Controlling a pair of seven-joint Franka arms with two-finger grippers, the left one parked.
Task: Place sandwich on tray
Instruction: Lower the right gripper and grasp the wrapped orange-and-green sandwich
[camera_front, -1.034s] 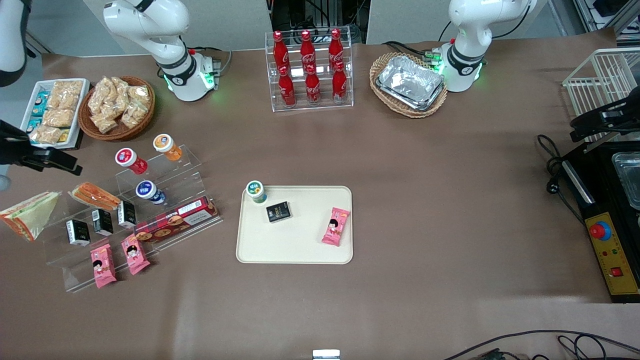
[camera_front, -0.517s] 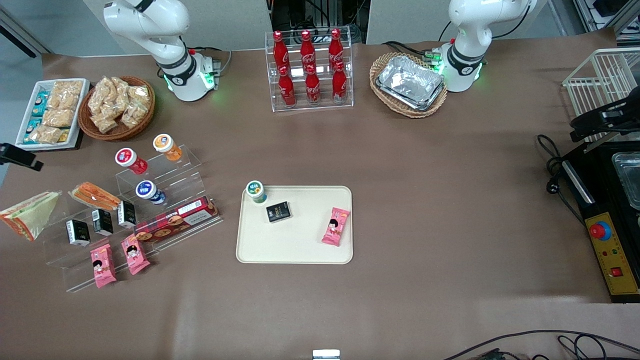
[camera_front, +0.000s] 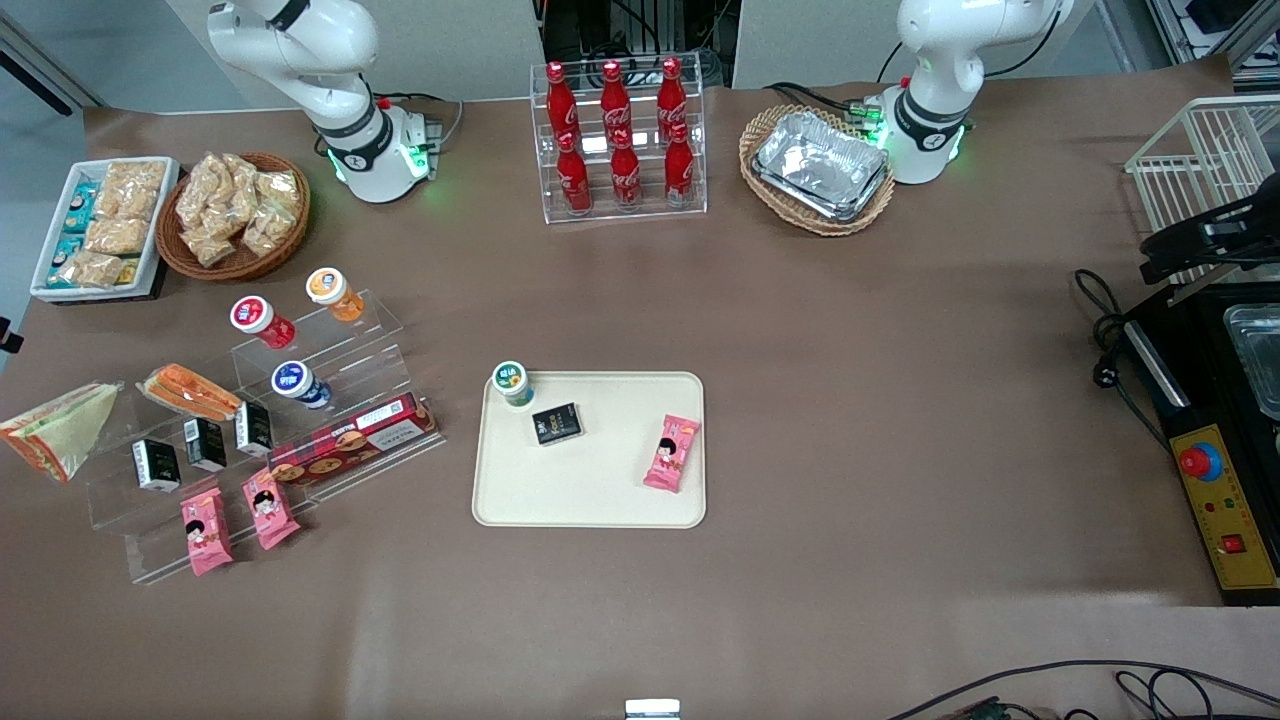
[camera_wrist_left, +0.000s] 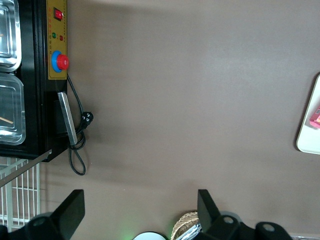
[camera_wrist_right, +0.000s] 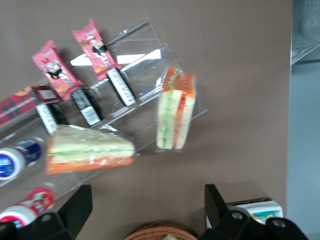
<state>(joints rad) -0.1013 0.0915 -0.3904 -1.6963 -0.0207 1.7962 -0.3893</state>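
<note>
sandwich, place: the sandwich (camera_front: 55, 428) lies on the brown table (camera_front: 850, 400) at the working arm's end, just beside the end of a clear acrylic stand (camera_front: 335, 345). It is not on the tray.
sandwich, attitude: front view shows the wedge on its edge with its pale bread face to the side. One corner points at the stand, and the orange-red printed edge faces away from it. The wrist view shows the sandwich (camera_wrist_right: 175, 114) edge-on, with green and red filling between the bread. Its long axis runs from the orange end down the pack.
tray: the tray (camera_front: 590, 495) sits mid-table, well apart from the sandwich. Its long sides run along the table's length.
tray, load: a small jar with a green lid (camera_front: 512, 381) stands at one corner. A black box (camera_front: 557, 424) is near the jar, and a pink snack pack (camera_front: 672, 453) lies toward the parked arm's side. The part nearest the front camera is bare.
in between: the stand lies between sandwich and tray. It holds a narrower orange sandwich pack (camera_front: 190, 393), three small black boxes (camera_front: 205, 443), capped bottles (camera_front: 262, 320), a long red biscuit box (camera_front: 352, 440) and two pink packs (camera_front: 207, 531).
gripper: the gripper (camera_wrist_right: 147, 195) hangs above the table near a wicker basket (camera_wrist_right: 160, 234). Its fingers (camera_wrist_right: 75, 207) are spread wide and hold nothing; the sandwich is apart from it.
</note>
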